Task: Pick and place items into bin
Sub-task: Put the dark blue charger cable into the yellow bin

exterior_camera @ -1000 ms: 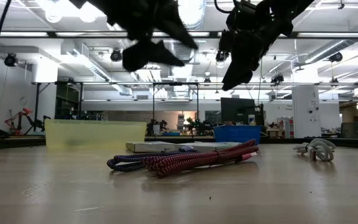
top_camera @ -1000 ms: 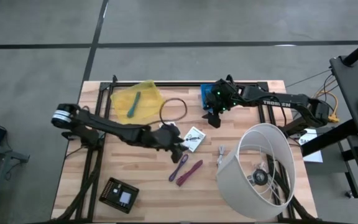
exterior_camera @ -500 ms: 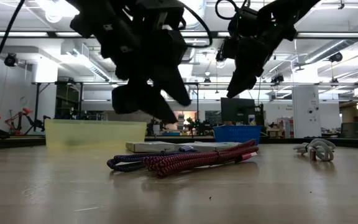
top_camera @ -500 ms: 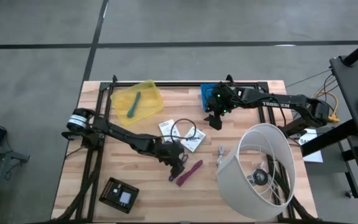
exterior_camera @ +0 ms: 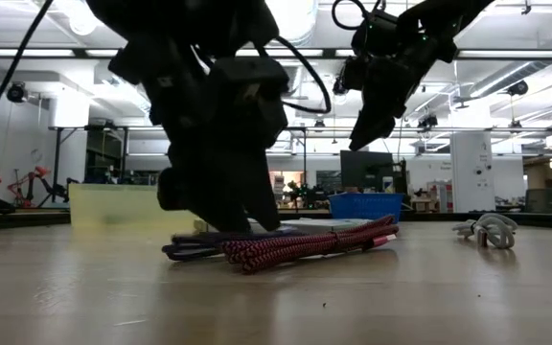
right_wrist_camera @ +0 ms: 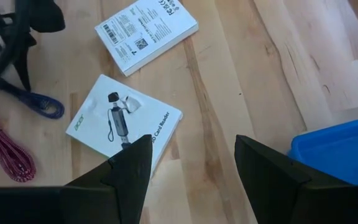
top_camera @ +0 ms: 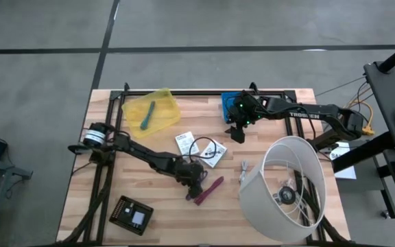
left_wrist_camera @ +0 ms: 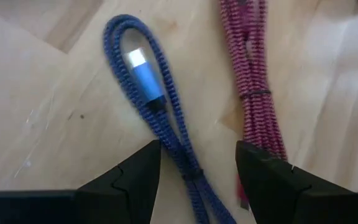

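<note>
We are lowering our left end effector over the blue braided cable, its fingers standing open on either side of the cord and nothing gripped yet. The cable is lying flat on the table directly beneath the end effector, running between the fingers, with its silver plug just ahead of them. The magenta braided cable is lying just beside the end effector, close enough that we judge a careless close could catch it too. We are straddling the cord crosswise so that closing pinches it across its width.

Our right end effector is waiting open and empty above the table, with the two white packets lying ahead of it and the blue bin just beside it. The yellow bin, already holding a teal tool, is sitting well apart from the left end effector, toward the far edge.
</note>
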`<state>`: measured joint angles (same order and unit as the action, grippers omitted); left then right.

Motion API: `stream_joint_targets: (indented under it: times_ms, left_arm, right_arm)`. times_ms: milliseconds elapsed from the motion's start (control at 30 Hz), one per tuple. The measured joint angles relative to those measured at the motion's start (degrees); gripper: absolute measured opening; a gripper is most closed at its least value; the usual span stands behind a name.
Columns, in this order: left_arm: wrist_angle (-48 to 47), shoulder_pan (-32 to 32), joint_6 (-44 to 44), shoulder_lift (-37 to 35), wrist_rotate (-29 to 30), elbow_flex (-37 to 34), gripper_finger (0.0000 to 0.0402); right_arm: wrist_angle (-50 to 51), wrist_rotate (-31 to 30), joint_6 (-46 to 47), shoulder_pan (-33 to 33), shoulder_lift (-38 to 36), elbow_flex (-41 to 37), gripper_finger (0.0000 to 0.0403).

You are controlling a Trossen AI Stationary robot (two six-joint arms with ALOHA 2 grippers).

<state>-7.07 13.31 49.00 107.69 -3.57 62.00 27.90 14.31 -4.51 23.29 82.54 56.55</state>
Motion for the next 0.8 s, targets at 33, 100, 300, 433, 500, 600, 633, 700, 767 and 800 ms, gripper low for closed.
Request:
stream_joint_targets:
  times_ms: [33,100,300,433,500,600,633,700,767,800]
  left_arm:
    - [0.2,0.0,0.2,0.2,0.0,0.0,0.0192]
    - [0.5,0.0,0.7,0.7,0.0,0.1,0.0192]
    - [-0.6,0.0,1.7,1.4,0.2,0.3,0.0186]
    - [-4.0,0.0,1.7,1.4,1.0,0.3,0.0146]
    - [-4.8,0.0,1.7,1.4,1.1,0.2,0.0117]
    - [-5.3,-0.1,1.7,1.5,1.0,0.1,0.0069]
    - [-5.5,-0.1,1.7,1.5,1.1,0.1,0.0054]
    - [-5.6,-0.1,1.7,1.5,0.9,0.1,0.0025]
    - [-5.6,-0.1,1.7,1.4,0.7,0.1,0.0010]
    - [-5.6,-0.1,1.7,1.3,0.6,0.1,0.0010]
  right_arm:
    - [-0.1,0.0,0.0,0.0,0.0,0.0,0.0215]
    - [-0.2,0.0,0.0,0.0,0.0,0.0,0.0215]
    - [-0.4,0.0,0.0,0.0,0.0,0.0,0.0215]
    - [-0.5,0.0,0.0,0.0,0.0,0.0,0.0215]
    - [-0.9,0.0,0.0,0.0,0.0,0.0,0.0215]
    - [-1.8,0.0,0.0,0.0,0.0,0.0,0.0215]
    - [-2.0,0.0,0.0,0.0,0.0,0.0,0.0215]
    - [-2.2,0.0,0.0,0.0,0.0,0.0,0.0215]
    - [-2.4,0.0,0.0,0.0,0.0,0.0,0.0215]
    - [-2.5,0.0,0.0,0.0,0.0,0.0,0.0215]
